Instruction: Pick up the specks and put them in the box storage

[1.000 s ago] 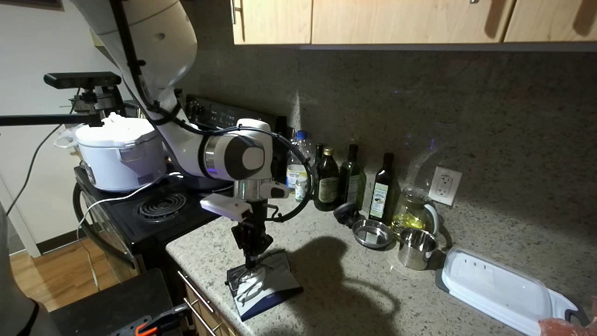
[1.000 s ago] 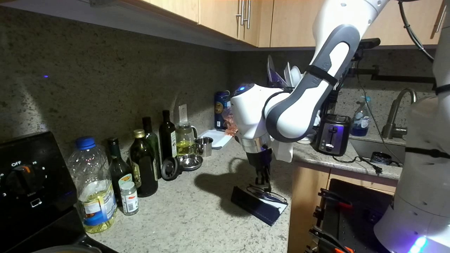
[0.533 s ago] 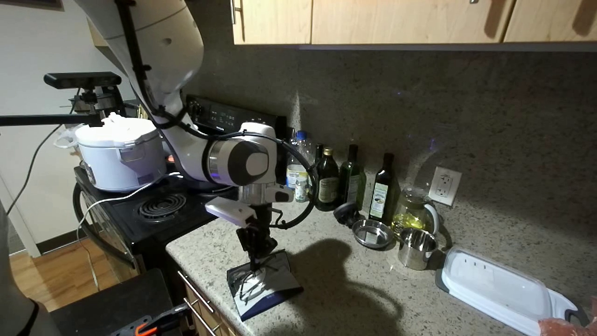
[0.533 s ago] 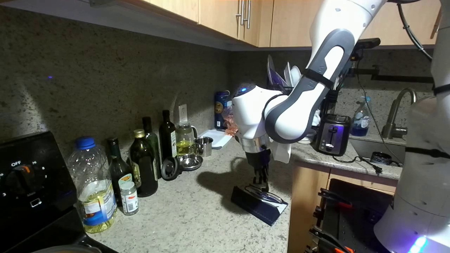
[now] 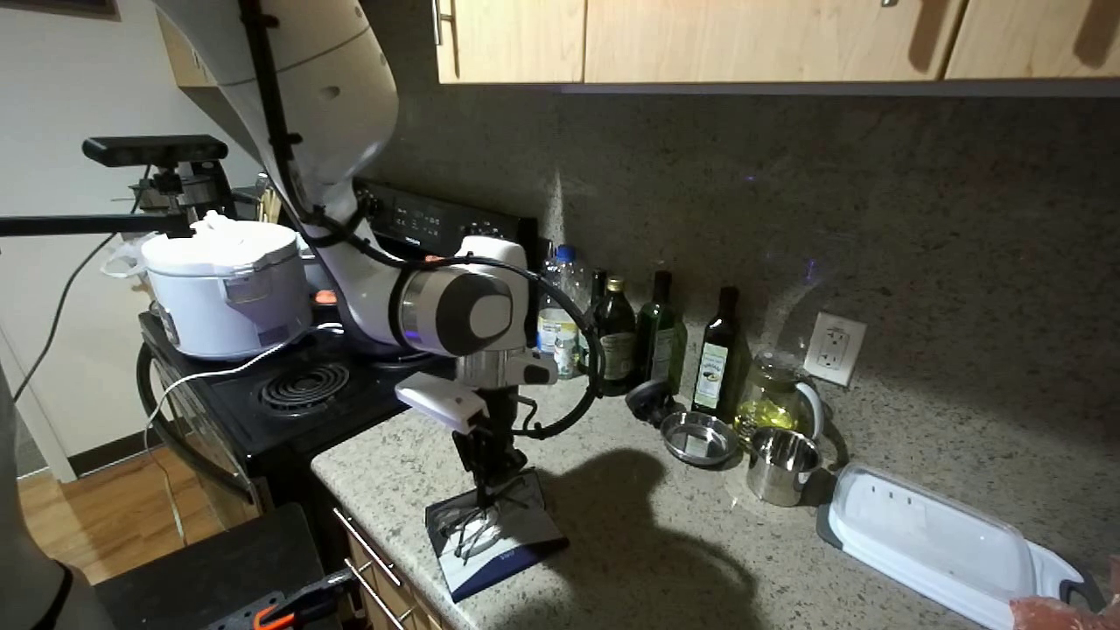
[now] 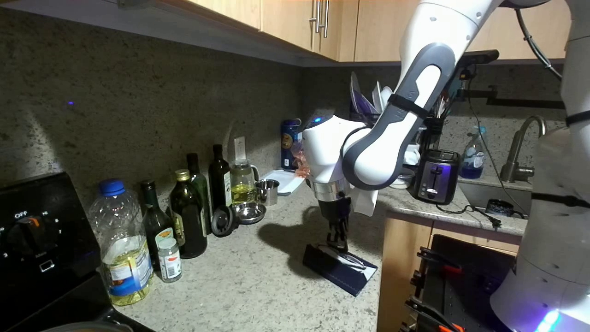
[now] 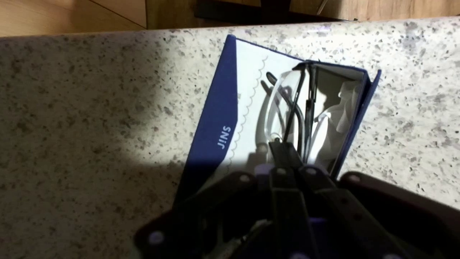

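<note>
At left in an exterior view, a white cooker (image 5: 229, 302) is set on a stove (image 5: 363, 398); bottles (image 5: 656, 331) are grouped centrally.

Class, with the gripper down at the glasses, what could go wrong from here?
The shut gripper is right at the glasses: pressing down might bend them. The case lies near the edge of the counter; a push might send it off. A temple tip overlies the case's white panel, so closing could pinch it.

In wrist view, fingers (image 7: 280, 155) hide pt. of glasses (image 7: 309, 111) (& lwr. end of case (image 7: 215, 122)).
</note>
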